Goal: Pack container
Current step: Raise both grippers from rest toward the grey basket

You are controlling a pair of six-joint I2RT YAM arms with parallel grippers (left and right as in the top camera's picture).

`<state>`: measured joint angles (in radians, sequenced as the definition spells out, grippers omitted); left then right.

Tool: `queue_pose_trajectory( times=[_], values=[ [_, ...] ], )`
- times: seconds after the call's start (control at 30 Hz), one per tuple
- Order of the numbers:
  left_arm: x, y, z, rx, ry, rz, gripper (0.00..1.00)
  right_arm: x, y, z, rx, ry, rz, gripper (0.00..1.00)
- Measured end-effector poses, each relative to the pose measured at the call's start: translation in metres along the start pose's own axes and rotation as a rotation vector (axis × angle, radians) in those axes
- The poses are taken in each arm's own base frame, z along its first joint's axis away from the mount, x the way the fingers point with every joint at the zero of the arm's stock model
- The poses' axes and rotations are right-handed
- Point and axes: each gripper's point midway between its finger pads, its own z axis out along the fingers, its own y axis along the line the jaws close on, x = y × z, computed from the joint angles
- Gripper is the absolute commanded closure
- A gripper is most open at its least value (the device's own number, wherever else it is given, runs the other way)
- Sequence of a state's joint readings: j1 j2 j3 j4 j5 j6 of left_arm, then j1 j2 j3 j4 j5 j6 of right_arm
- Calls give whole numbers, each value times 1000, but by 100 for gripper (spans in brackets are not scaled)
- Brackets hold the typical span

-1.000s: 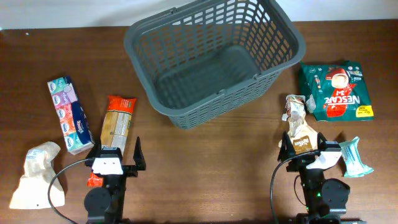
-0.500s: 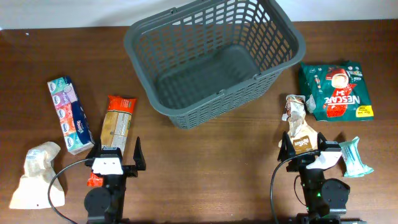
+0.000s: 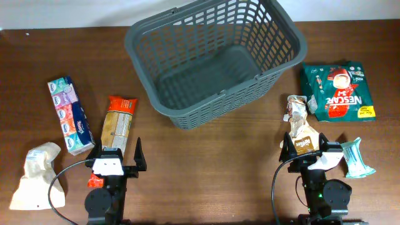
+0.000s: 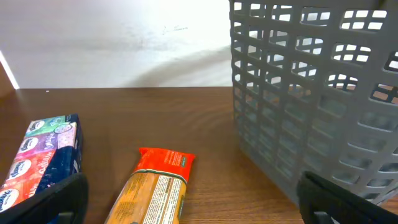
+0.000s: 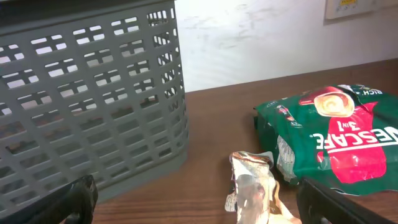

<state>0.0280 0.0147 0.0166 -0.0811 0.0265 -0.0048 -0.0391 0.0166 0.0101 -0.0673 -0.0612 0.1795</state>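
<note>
The empty container (image 3: 181, 37) is placed centrally, probably to be reached by both arms. The left pincer (image 3: 117, 150) and right pincer (image 3: 304, 145) are spread, nothing held.

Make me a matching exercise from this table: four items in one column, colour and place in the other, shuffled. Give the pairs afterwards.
Items
1. container
2. Nescafe bag
3. tissue pack
4. beige pouch

Colour and place in the overhead view
A. green and red, on the right side
B. pale, in the lower left corner
C. dark grey, at the top centre
D. blue and purple, on the left side, above the lower corner

Pairs: 1-C, 2-A, 3-D, 4-B
</note>
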Motion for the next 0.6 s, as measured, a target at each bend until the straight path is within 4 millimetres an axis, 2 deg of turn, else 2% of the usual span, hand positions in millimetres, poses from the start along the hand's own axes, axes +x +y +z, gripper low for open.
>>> queue_pose_trajectory(
  times=[0.43, 0.53, 0.6],
  values=[
    [-2, -4, 0, 21, -6, 0, 1, 0, 0, 0, 0, 0, 12, 1],
    [-5, -11, -1, 61, -16, 1, 1, -1, 0, 0, -1, -1, 82, 1],
    [-14, -13, -3, 77, -32, 2, 1, -5, 3, -1, -10, -7, 112, 1]
  ],
)
